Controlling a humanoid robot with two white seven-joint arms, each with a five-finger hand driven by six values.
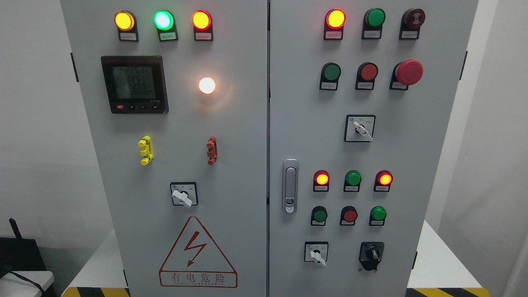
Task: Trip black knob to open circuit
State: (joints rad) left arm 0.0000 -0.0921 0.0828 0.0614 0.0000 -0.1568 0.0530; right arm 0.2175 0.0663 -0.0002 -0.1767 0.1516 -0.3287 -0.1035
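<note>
Neither robot hand appears in the head view, so finger state cannot be told. Black knob (371, 255) sits at the lower right of the grey cabinet's right door (433, 165), right of a white-handled selector switch (317, 252) and below a green pushbutton (378, 214). Knob pointer stands roughly upright.

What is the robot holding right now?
Nothing that can be seen. No robot hand is in view, and the black knob at the cabinet's lower right is untouched.
</note>
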